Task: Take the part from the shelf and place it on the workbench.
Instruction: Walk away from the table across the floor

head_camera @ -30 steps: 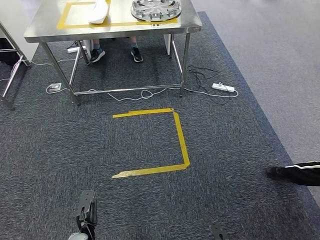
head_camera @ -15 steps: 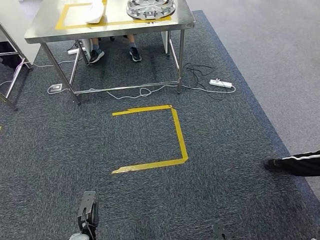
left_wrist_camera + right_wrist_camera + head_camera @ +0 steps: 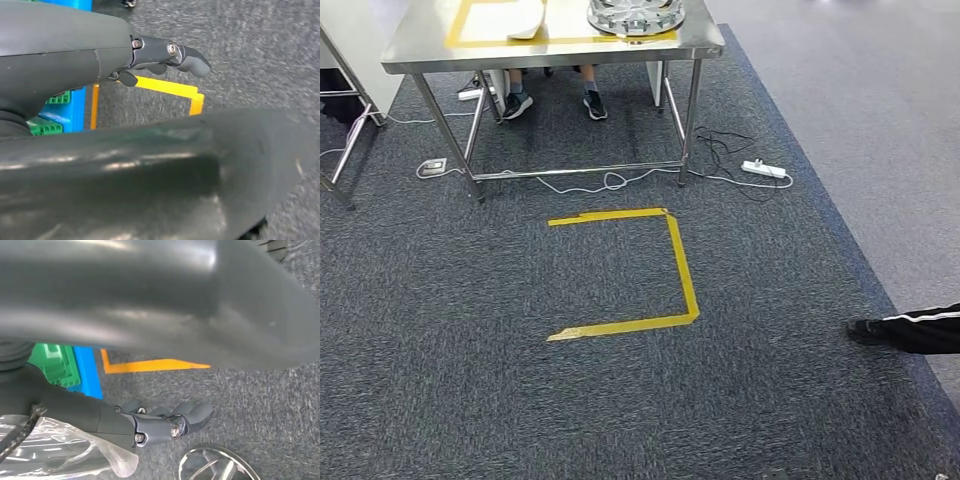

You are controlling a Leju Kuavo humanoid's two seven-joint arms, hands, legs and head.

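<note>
Hands first: left hand (image 3: 166,52) hangs over carpet with fingers slightly curled and together, holding nothing; right hand (image 3: 166,422) likewise slack and empty, fingers straight and side by side. Just past the right fingertips lies a round silver part (image 3: 219,466), face up and cut off by the picture's edge; no long axis to speak of, being round. Judged nearer the right hand than the left, so a reach probably falls to that arm. Beside both arms, a green and blue crate (image 3: 56,365). Farther out, yellow floor tape (image 3: 682,270), then a person's shoe (image 3: 871,330) off to the right. Farthest, the workbench (image 3: 546,52), already bearing a silver wheel cover (image 3: 635,15). Against half a second ago, whole head picture shifted slightly: camera moved, not the things.
</note>
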